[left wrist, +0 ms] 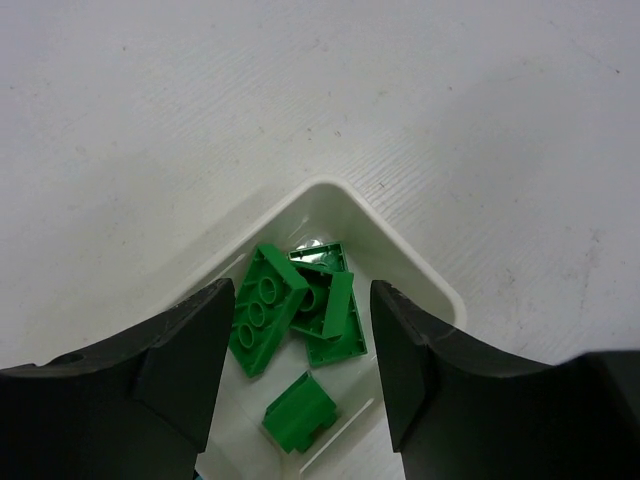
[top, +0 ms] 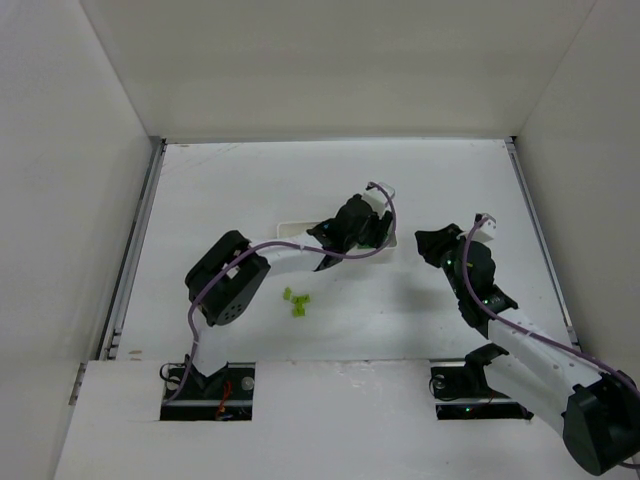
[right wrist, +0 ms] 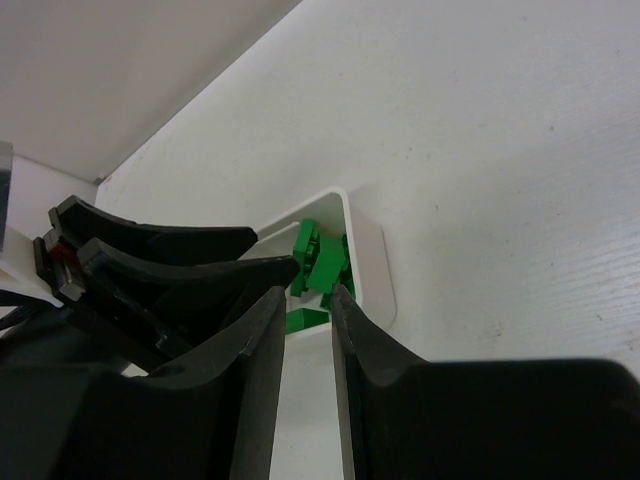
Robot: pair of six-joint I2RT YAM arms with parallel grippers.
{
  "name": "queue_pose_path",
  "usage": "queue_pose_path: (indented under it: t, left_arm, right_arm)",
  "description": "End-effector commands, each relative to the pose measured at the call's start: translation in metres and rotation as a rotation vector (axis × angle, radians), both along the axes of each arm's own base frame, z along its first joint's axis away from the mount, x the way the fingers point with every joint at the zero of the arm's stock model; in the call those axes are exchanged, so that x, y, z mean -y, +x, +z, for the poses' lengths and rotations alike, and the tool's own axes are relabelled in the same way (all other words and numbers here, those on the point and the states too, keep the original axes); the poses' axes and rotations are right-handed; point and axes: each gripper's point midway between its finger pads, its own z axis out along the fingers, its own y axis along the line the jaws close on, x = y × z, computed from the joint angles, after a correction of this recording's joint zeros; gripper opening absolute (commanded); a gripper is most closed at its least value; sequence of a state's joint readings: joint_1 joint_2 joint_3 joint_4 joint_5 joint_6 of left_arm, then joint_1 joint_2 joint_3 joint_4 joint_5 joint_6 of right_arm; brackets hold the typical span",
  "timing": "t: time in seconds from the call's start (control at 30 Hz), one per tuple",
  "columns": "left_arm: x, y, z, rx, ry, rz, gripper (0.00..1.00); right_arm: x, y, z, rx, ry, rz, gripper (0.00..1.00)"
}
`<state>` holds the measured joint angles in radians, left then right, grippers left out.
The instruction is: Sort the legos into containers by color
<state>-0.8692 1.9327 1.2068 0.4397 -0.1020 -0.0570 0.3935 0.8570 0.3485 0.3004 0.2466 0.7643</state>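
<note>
Studded green bricks (left wrist: 290,310), rounded white tray (left wrist: 410,262)

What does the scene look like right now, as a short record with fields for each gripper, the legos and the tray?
left gripper: open, empty, over the tray's end compartment
right gripper: narrow gap between the jaws, nothing in it, pointed at the tray's end, apart from it
tray: white, lying on the table
dark green legos: several piled in that end compartment
pale yellow-green legos: small cluster loose on the table, outside the tray
other compartments: contents not visible
</note>
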Motion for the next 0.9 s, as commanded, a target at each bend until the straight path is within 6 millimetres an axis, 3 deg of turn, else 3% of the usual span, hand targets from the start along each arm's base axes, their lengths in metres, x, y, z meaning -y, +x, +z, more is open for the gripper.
queue_pose_path:
  t: [0.0, 0.07, 0.13, 0.3, 0.37, 0.43, 0.57, 0.7, 0.87]
  left_arm:
    - [-0.004, 0.003, 0.072, 0.095, -0.108, 0.039, 0.53]
    - [-0.017, -0.006, 0.098, 0.099, -0.164, 0.071, 0.51]
    - [-0.033, -0.014, 0.11, 0.085, -0.205, 0.103, 0.49]
    - [-0.096, -0.05, 0.116, -0.012, -0.264, 0.215, 0.39]
    - [-0.123, -0.074, 0.107, -0.065, -0.242, 0.242, 0.28]
    - [-0.15, -0.104, 0.087, -0.135, -0.17, 0.256, 0.23]
    - [-0.197, -0.145, 0.048, -0.243, -0.068, 0.39, 0.21]
    - [-0.233, -0.154, 0.017, -0.288, -0.035, 0.56, 0.28]
    - [-0.231, -0.15, -0.013, -0.297, 0.024, 0.574, 0.32]
  right_arm:
    - [-0.001, 0.002, 0.017, 0.061, 0.029, 0.002, 0.31]
    - [-0.003, 0.002, 0.017, 0.061, 0.027, 0.009, 0.3]
    - [-0.003, 0.004, 0.018, 0.061, 0.019, 0.01, 0.3]
    - [-0.03, 0.0, 0.024, 0.069, -0.026, 0.101, 0.28]
    - [-0.048, -0.003, 0.026, 0.068, -0.059, 0.162, 0.26]
    - [-0.069, -0.008, 0.025, 0.063, -0.089, 0.225, 0.25]
    - [-0.1, -0.019, 0.031, 0.072, -0.133, 0.31, 0.23]
    - [-0.12, -0.027, 0.036, 0.077, -0.145, 0.371, 0.23]
    - [-0.14, -0.036, 0.03, 0.061, -0.166, 0.423, 0.24]
